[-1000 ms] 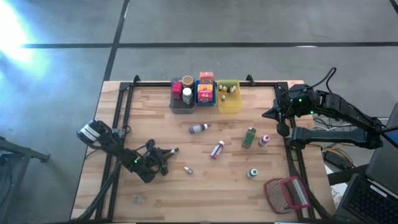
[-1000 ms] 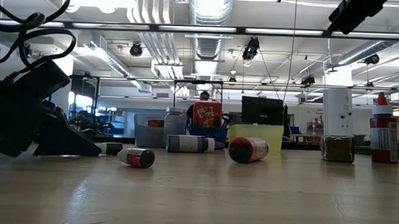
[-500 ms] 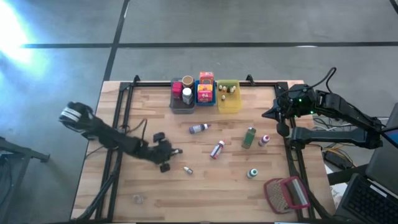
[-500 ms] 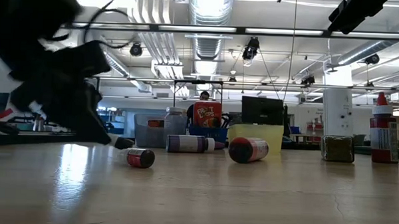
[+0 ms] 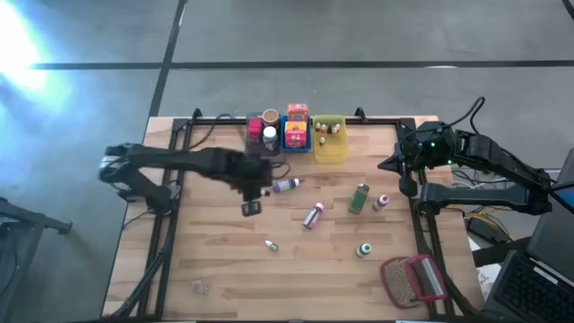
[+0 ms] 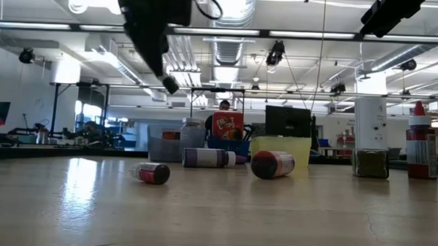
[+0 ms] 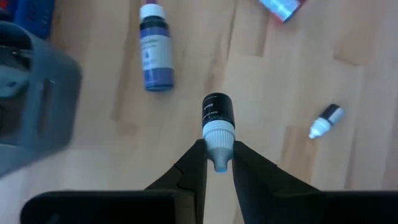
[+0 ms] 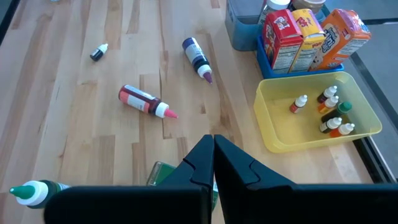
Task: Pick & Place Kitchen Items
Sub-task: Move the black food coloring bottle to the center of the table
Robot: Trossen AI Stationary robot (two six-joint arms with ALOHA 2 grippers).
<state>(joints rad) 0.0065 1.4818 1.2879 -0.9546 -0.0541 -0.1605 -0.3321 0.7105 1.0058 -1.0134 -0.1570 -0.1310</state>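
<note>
My left gripper (image 5: 250,199) hangs high over the table's middle left, in front of the grey bin (image 5: 262,148), shut on a tiny black bottle (image 7: 217,112) with a white cap. Loose on the wood lie a purple bottle (image 5: 287,186), a red bottle (image 5: 313,215), a green bottle (image 5: 360,197) and a tiny dark bottle (image 5: 270,245). Two small capped bottles (image 5: 382,203) (image 5: 363,250) stand upright. The grey bin, the blue bin (image 5: 297,135) and the yellow bin (image 5: 330,142) hold jars, boxes and tiny bottles. My right gripper (image 8: 212,148) waits shut above the right edge. My left gripper pinches the tiny black bottle by its white cap end (image 7: 218,138) between the two fingertips (image 7: 198,163). The fingers slant steeply down from above. The dark body sticks out beyond the fingertips, and the bottle hangs well clear of the table (image 6: 171,83).
A red-framed grey mesh object (image 5: 413,278) lies at the near right corner. A small clear thing (image 5: 199,287) sits near the front left. Black frame rails run along the table's left, right and far edges. Bare wood lies at the near left.
My left gripper has risen from low at the table's near left, carrying the tiny black bottle up and toward the far right, close to the grey bin. It has tipped from lying almost level to pointing steeply down. The bottle is now lifted high above the wood.
</note>
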